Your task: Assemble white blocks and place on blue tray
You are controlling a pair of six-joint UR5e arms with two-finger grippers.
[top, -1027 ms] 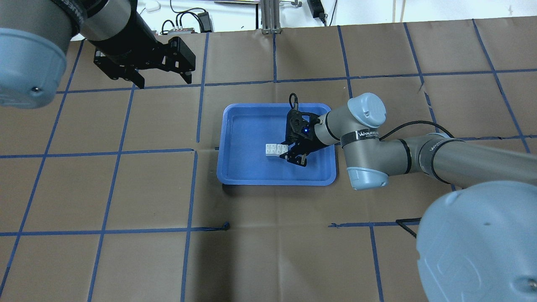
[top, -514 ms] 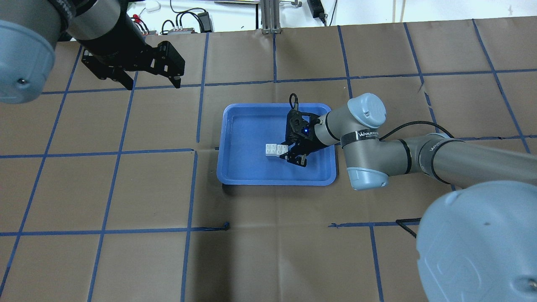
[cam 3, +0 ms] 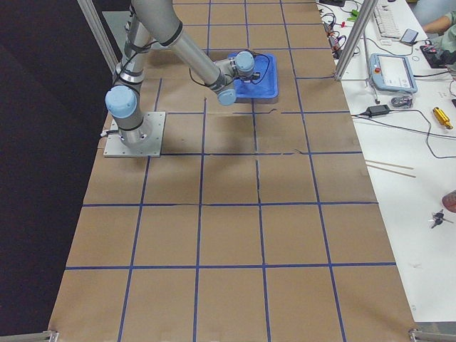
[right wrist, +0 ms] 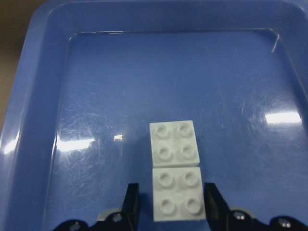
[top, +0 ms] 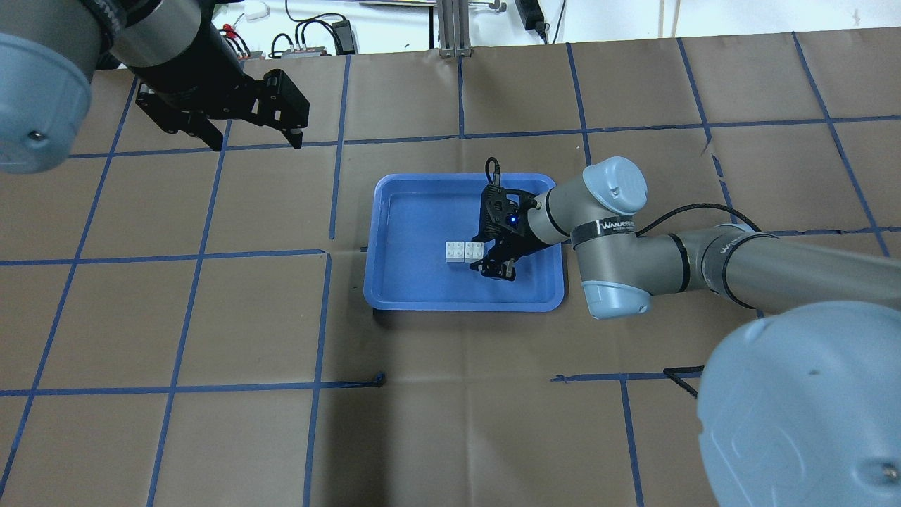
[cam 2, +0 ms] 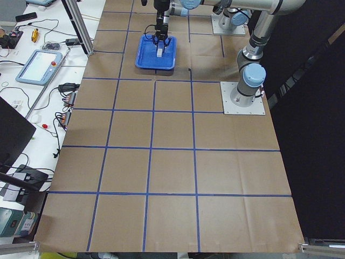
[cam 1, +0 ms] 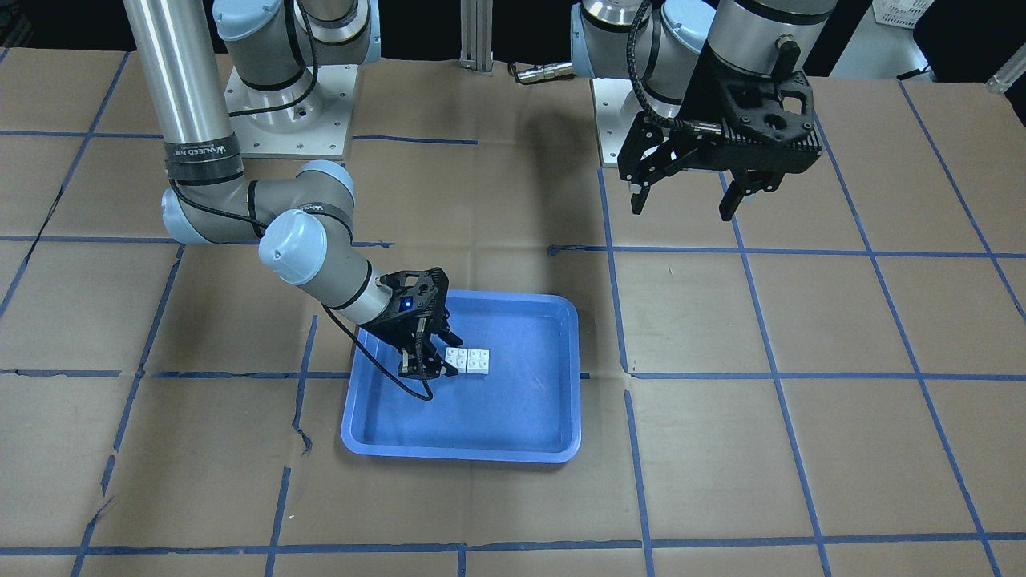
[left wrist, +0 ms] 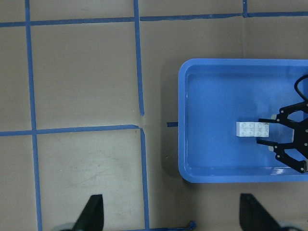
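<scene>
Two white blocks [right wrist: 175, 173] lie side by side, touching, studs up, on the floor of the blue tray [right wrist: 43, 120]. They also show in the overhead view [top: 464, 251] and the front view [cam 1: 468, 359]. My right gripper [right wrist: 171, 207] is low in the tray, open, with a finger on each side of the nearer block and a small gap showing on the left finger's side. It shows in the overhead view [top: 483, 258] too. My left gripper [top: 253, 137] is open and empty, high above the table at the far left, away from the tray [top: 394, 289].
The table is brown paper with a blue tape grid. The right arm's wrist [top: 612, 239] hangs over the tray's right rim. Cables and power gear [top: 317, 39] lie past the far edge. A pendant and tools [cam 3: 392, 71] sit on a side bench.
My left gripper has moved left and slightly away from the tray, then held still. My right gripper stays at the blocks; its fingers look slightly further apart.
</scene>
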